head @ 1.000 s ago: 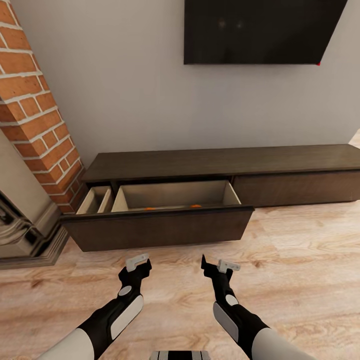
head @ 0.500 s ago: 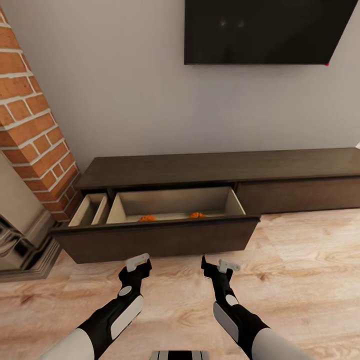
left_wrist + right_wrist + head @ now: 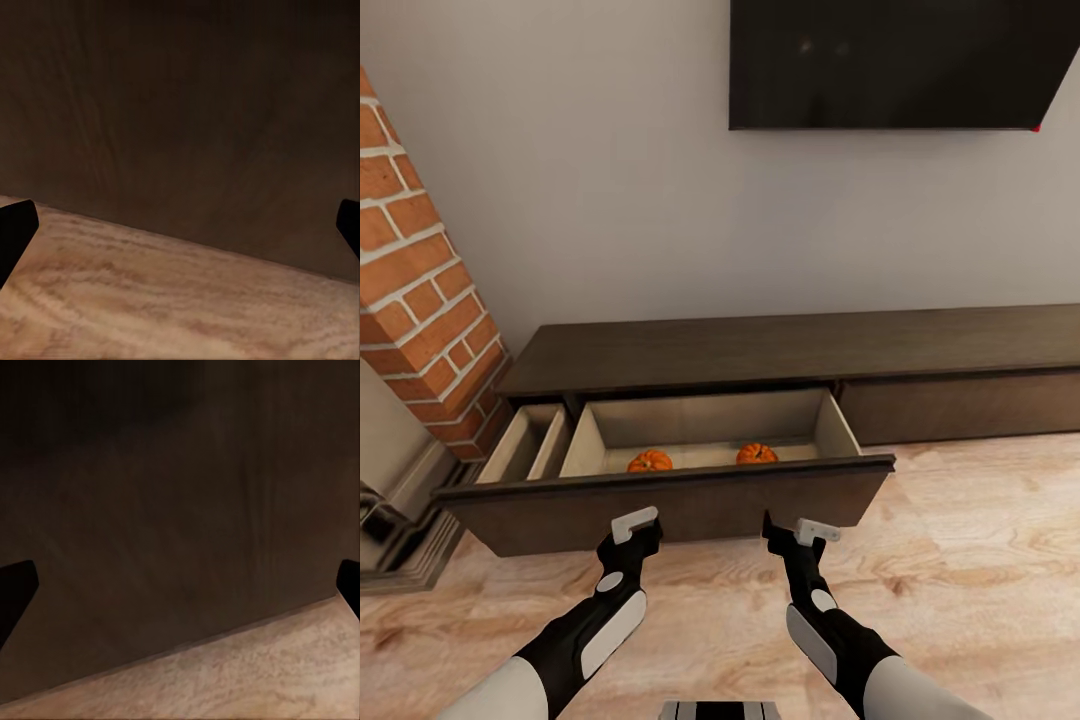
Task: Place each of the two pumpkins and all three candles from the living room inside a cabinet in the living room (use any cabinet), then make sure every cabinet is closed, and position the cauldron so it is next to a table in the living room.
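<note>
Both jaws spread and empty, I am squaring my left gripper (image 3: 632,524) and right gripper (image 3: 792,528) to the drawer front (image 3: 670,500), pumpkins (image 3: 649,461) inside, judging an even push best.

Two orange pumpkins (image 3: 649,461) (image 3: 757,454) sit apart inside the cabinet's (image 3: 780,346) open drawer.

Two black forearms with pale grey oval inset panels are seen in the head view, running back into white upper-arm shells. Each wrist carries a small grey round button. The left tool (image 3: 632,528) and right tool (image 3: 797,531) are black, each topped by a light grey rectangular block. Black fingertips (image 3: 15,229) are seen in the wrist views.
</note>
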